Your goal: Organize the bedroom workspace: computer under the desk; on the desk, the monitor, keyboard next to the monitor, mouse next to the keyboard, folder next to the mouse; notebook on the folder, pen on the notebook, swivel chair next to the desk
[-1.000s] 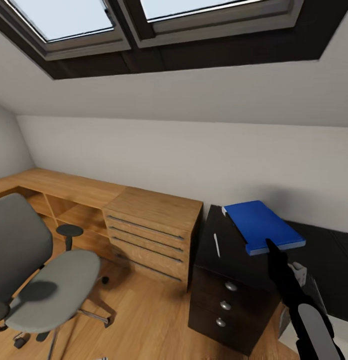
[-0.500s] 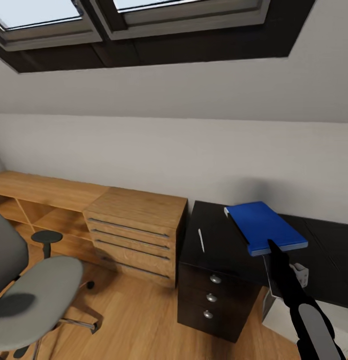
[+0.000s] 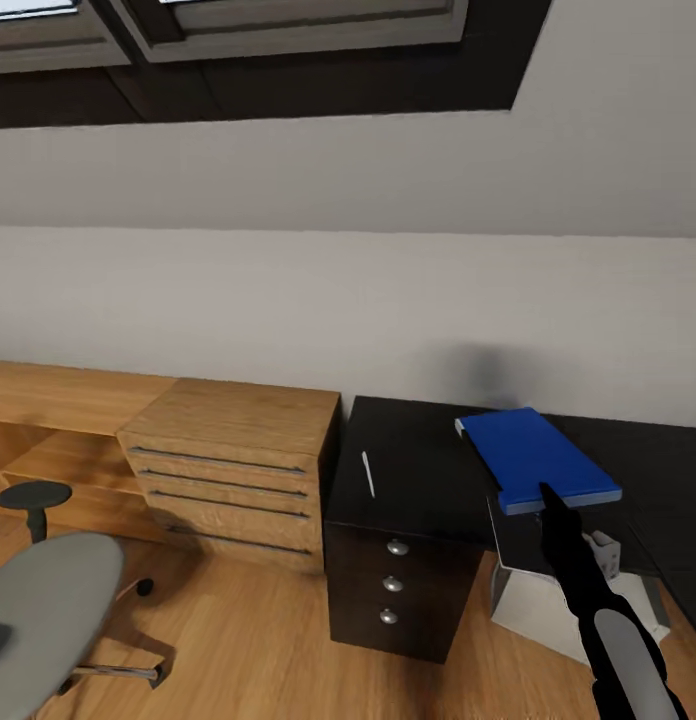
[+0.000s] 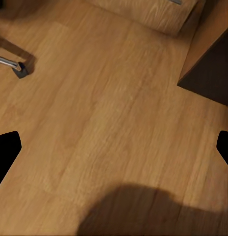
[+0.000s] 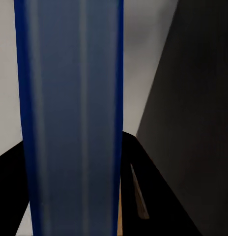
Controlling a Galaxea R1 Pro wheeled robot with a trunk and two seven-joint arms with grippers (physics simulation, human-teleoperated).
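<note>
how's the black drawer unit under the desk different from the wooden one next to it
The black drawer unit has three drawers with round silver knobs; the wooden drawer unit has four drawers with long bar handles. The black one is dark and narrower, tucked under the desk; the wooden one is light and wider, with its own top. Both stand on the plank floor, side by side against the wall.

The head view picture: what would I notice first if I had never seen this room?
The bright blue folder jumps out first: the right end effector holds it by its near edge, above the black desk. Next comes the thin pale pen lying on the desk over the dark drawer unit. At the lower left, the grey seat of the swivel chair stands on the wood floor.
</note>
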